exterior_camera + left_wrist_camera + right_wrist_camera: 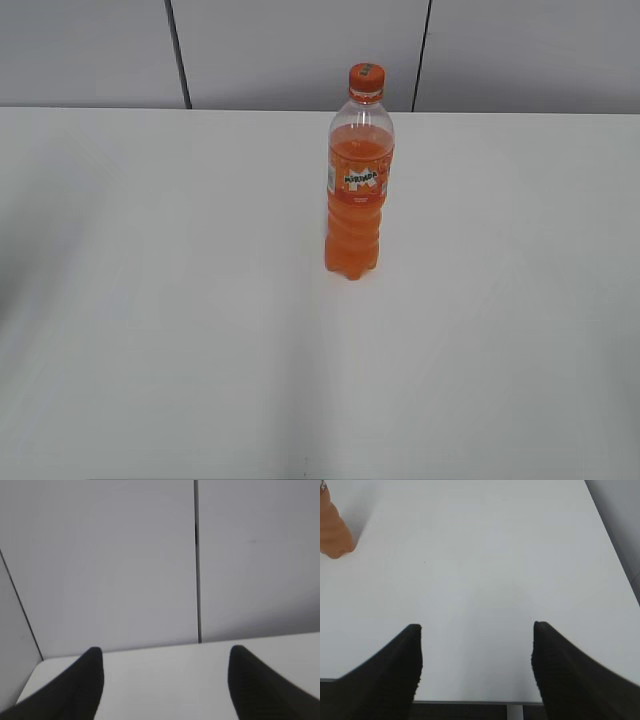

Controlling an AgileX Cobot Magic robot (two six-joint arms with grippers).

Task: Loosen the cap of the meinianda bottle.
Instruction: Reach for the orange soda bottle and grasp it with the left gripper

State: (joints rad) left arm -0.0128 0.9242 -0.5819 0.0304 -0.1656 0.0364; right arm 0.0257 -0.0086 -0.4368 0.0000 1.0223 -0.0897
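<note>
The left hand (165, 680) is open wide and holds nothing. It points at the grey wall (100, 570) over the far edge of the white worktop (165, 665), and no bottle shows in its view. I think this hand should go to the meinianda bottle (358, 190) first and hold its body tight, so it cannot spin or tip.

The bottle stands up straight on the worktop, a bit right of the middle and toward the back. It is tall, clear plastic, full of orange soda. Its label (361, 182) is orange with a dark and white mark, and the lower part has bumpy rings. Smooth plastic can slip, so a grip on the rings may be best.

The cap (366, 80) is small, round and orange, and sits on top, not yet touched.

The right hand (477, 652) is open wide too, and empty. It hangs over bare worktop, well apart from the bottle, whose bottom peeks in at the left edge of its view. It could pinch the cap and turn.
</note>
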